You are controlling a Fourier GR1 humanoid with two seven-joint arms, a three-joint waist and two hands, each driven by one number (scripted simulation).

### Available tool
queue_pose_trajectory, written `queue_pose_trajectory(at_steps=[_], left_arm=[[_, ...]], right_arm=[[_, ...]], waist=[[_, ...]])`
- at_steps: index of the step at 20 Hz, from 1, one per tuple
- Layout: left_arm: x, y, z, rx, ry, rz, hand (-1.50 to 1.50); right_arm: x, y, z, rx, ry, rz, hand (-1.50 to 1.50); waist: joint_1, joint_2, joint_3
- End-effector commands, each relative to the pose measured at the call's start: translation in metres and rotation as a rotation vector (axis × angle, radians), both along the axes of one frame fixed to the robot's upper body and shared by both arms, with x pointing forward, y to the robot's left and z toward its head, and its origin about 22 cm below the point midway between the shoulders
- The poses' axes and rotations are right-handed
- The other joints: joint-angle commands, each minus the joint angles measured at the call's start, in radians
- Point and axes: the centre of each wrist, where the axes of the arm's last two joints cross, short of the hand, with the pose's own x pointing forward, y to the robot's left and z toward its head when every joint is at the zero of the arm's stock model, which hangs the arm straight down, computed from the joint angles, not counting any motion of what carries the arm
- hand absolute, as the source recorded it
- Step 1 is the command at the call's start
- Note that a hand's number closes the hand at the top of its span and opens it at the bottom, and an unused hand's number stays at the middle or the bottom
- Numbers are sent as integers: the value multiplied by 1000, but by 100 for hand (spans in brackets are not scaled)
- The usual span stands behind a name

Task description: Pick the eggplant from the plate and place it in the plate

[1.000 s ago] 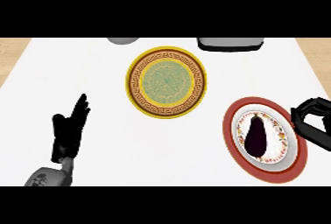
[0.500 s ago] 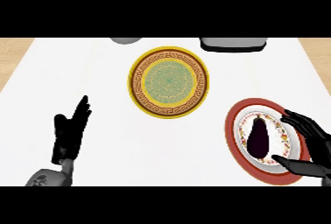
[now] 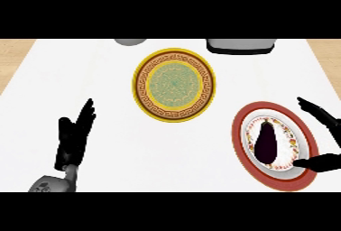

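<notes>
Lying lengthwise on the red-rimmed plate (image 3: pixel 248 155) at the lower right of the frame: the dark purple eggplant (image 3: pixel 266 143), stem end toward the top, resting on the plate's white, patterned centre. Not yet lifted. Hovering at the plate's right edge: the right hand (image 3: pixel 325 163), fingers (image 3: pixel 313 108) spread wide and straight above the upper rim, thumb stretched across the right rim, to the right of the eggplant's lower end. Bracketing the eggplant from the right side, no contact with it visible; holding nothing.

Well apart, in the upper centre of the frame: the yellow plate (image 3: pixel 174 85) with a brown ornamental band and a pale green middle, nothing on it. Between the two plates, bare white desk (image 3: pixel 120 149).

At the lower left of the frame: the left hand (image 3: pixel 72 140), upright, fingers straight and close together pointing toward the top, resting clear of both plates, grey wrist below it.

Cut off by the upper edge: a grey round object (image 3: pixel 131 41) left of centre and a grey boxy object (image 3: pixel 241 46) with a dark underside to the right.
</notes>
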Motion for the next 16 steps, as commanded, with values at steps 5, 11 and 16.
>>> queue_pose_trajectory(at_steps=[5,11,16], left_arm=[[15,-1,-1,-20,-1,5,0],[3,-1,3,-7,-12,2,0],[-7,-8,-6,-6,1,-4,0]], right_arm=[[19,4,24,-187,280,169,-150],[37,41,11,-256,350,193,-150],[38,32,-8,-243,370,194,-150]], waist=[[-7,2,0],[-6,0,0],[-5,0,0]])
